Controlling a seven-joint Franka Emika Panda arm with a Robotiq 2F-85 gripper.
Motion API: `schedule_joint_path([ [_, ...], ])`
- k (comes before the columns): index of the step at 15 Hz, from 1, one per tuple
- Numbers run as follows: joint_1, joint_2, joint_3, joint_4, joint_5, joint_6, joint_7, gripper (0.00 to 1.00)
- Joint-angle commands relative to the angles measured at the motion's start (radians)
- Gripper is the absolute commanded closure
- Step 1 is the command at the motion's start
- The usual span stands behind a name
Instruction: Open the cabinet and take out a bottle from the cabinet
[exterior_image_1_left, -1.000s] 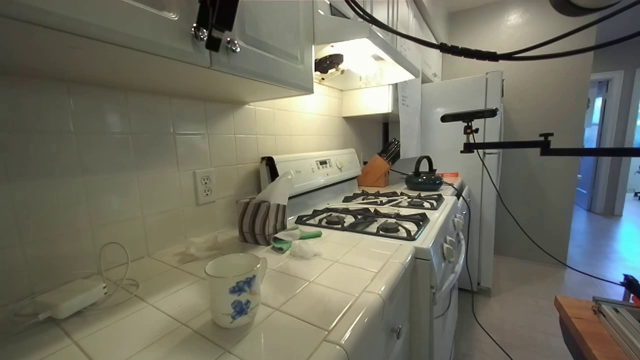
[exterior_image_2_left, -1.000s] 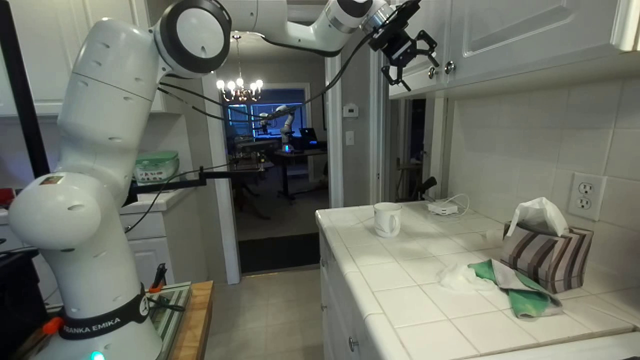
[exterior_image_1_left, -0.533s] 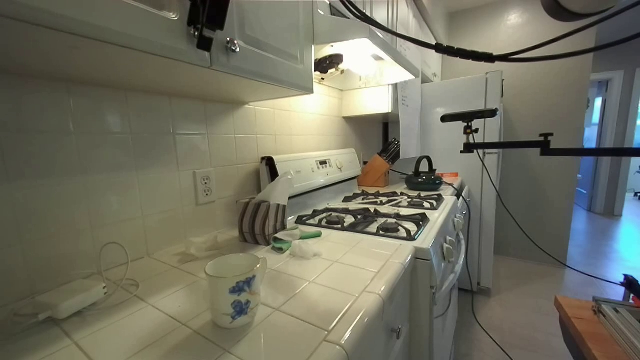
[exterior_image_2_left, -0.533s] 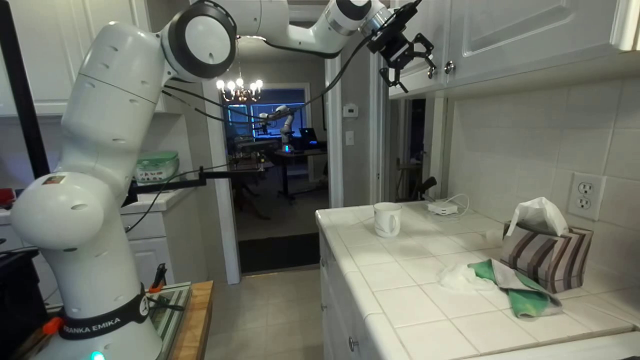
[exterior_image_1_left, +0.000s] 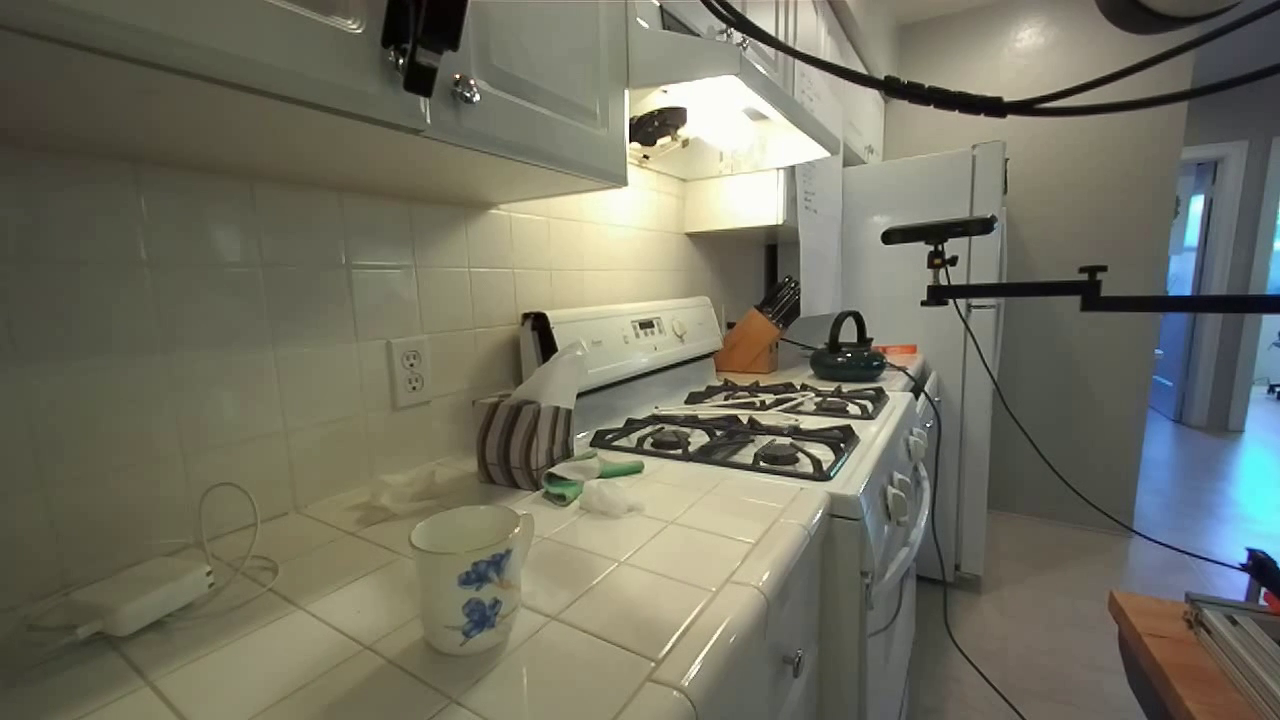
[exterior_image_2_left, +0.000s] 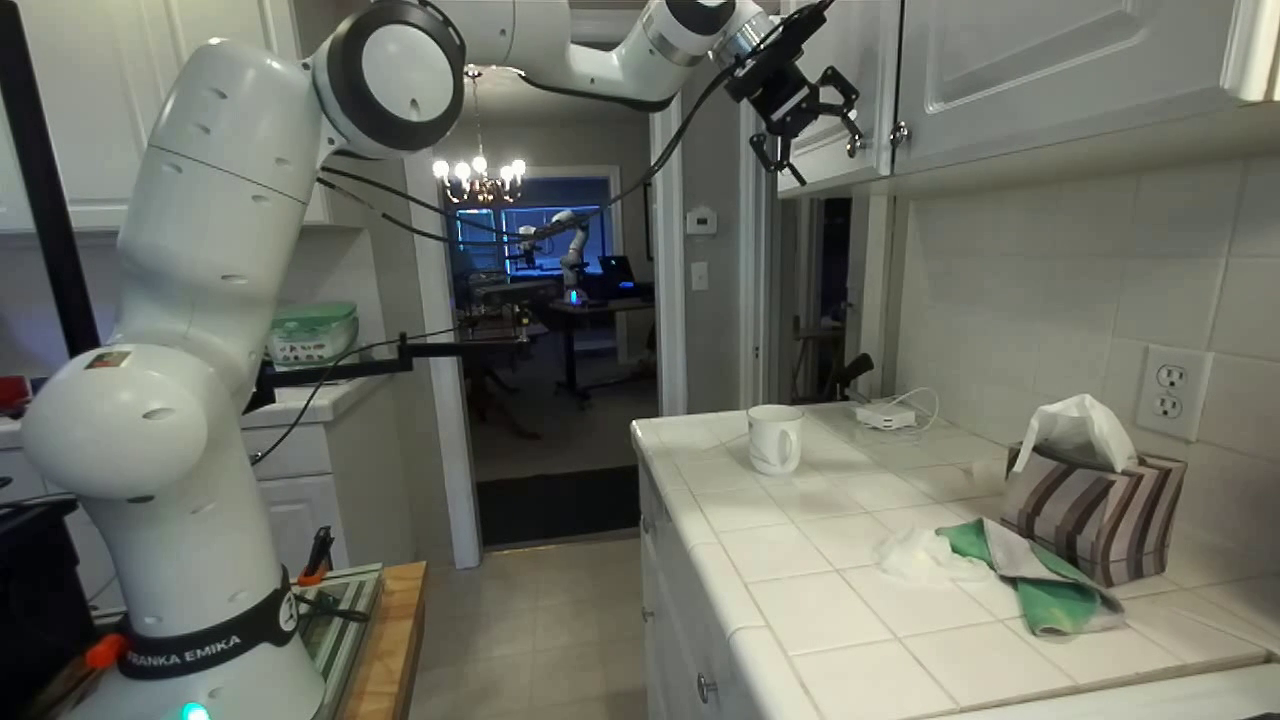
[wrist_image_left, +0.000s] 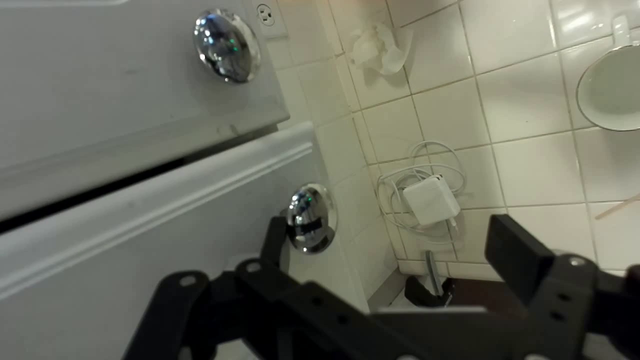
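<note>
Your Robotiq gripper has its fingers spread well apart at the white wall cabinet above the tiled counter, one fingertip set at the rim of a round silver knob, though you cannot tell from the wrist view whether the two touch. The knob's panelled door stands slightly ajar, a dark gap along its edge. Below, a blue-flowered mug stands upright on the counter, apart from a white power adapter lying near the backsplash.
</note>
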Motion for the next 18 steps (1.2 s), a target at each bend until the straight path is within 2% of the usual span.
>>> schedule_joint_path([
  [1,0.007,-0.095,0.030,-0.148,0.048,-0.106,-0.006,0.00],
  [5,0.007,-0.170,0.069,-0.239,0.084,-0.165,-0.005,0.00],
  [8,0.021,-0.228,0.114,-0.298,0.123,-0.168,-0.018,0.00],
  [10,0.050,-0.238,0.155,-0.284,0.141,-0.186,-0.023,0.00],
  [13,0.125,-0.210,0.237,-0.207,0.156,-0.301,-0.057,0.00],
  [14,0.171,-0.199,0.244,-0.175,0.139,-0.336,-0.079,0.00],
  [16,0.208,-0.202,0.266,-0.148,0.122,-0.371,-0.153,0.00],
  [18,0.202,-0.245,0.268,-0.186,0.089,-0.326,-0.173,0.00],
])
